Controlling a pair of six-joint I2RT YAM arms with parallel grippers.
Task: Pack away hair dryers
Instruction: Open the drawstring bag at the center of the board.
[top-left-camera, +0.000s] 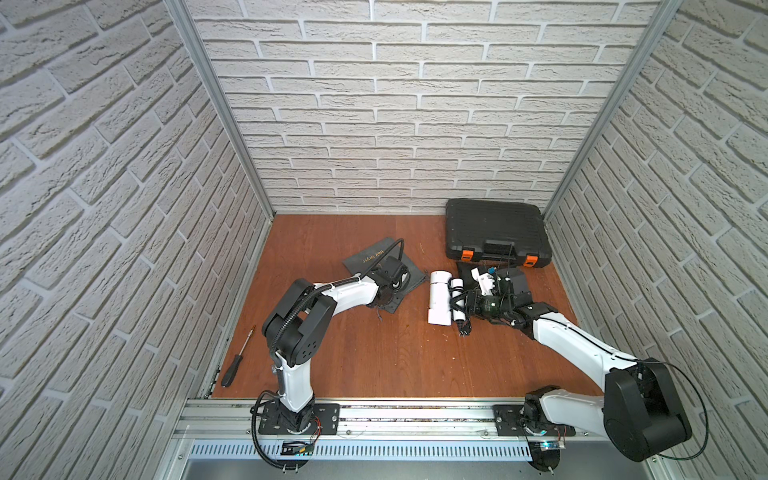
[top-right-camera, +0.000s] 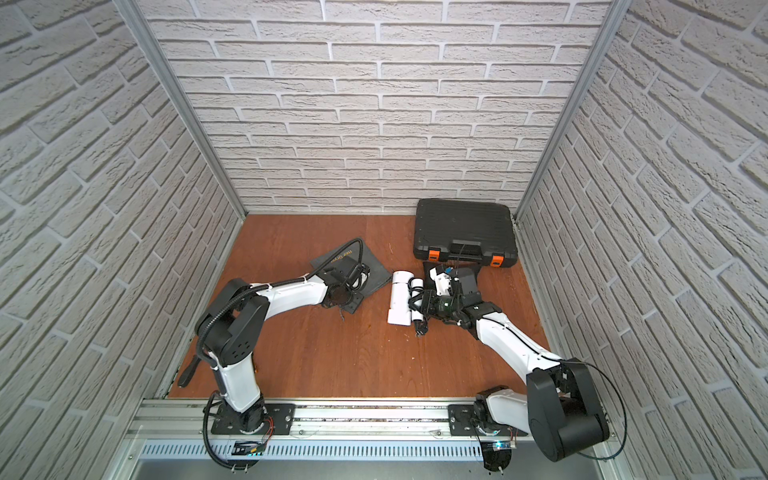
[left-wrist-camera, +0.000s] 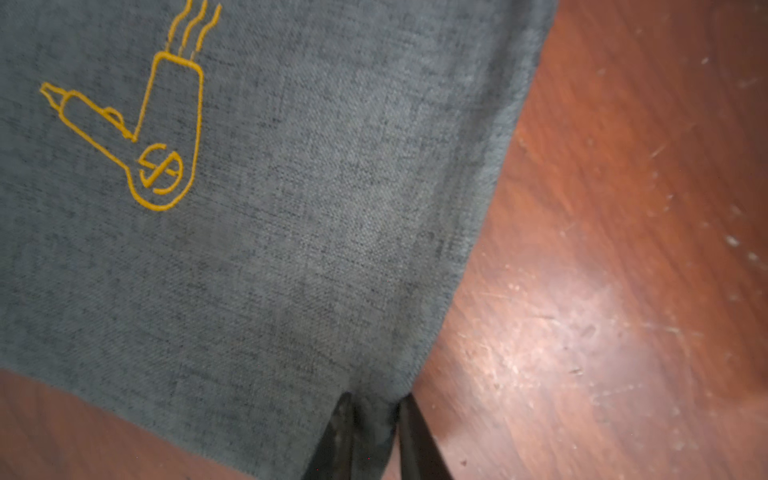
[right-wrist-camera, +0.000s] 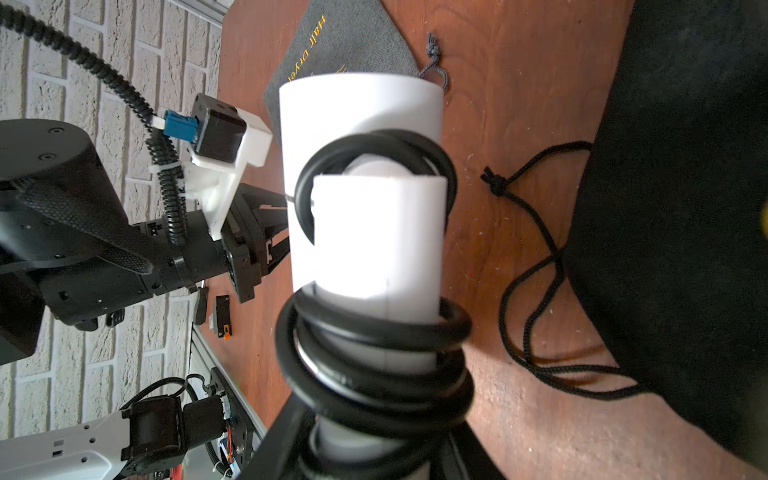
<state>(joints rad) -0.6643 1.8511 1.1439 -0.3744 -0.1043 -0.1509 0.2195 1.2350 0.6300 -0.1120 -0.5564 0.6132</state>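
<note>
White hair dryer (top-left-camera: 439, 297) is found right of centre on the table (top-left-camera: 374, 353), in front of the black case (top-left-camera: 494, 228) and between the grey bag (top-left-camera: 374, 253) and the right arm's wrist. Folded shape noted: a plain white cylindrical barrel, smooth and unmarked, with a narrower white handle set beside it. A black cord (right-wrist-camera: 374, 357) is wound round the handle in several thick coils; its plug end is seen trailing off the handle's tip in both top views. Whether the barrel rests on the wood or is held just clear cannot be told.

Right gripper (right-wrist-camera: 374, 440) is clamped on the handle, a finger on either side below the coils.

Left gripper (left-wrist-camera: 376, 401) is closing on the grey bag's edge, fabric between the two dark fingers. On that bag a yellow stitched dryer outline is seen from the left wrist view, and "Hair Dryer" lettering in the top views.

A black bag (right-wrist-camera: 685, 208) with a loose drawstring lies just beside the dryer. A screwdriver (top-left-camera: 235, 365) is noted at the table's left edge.
</note>
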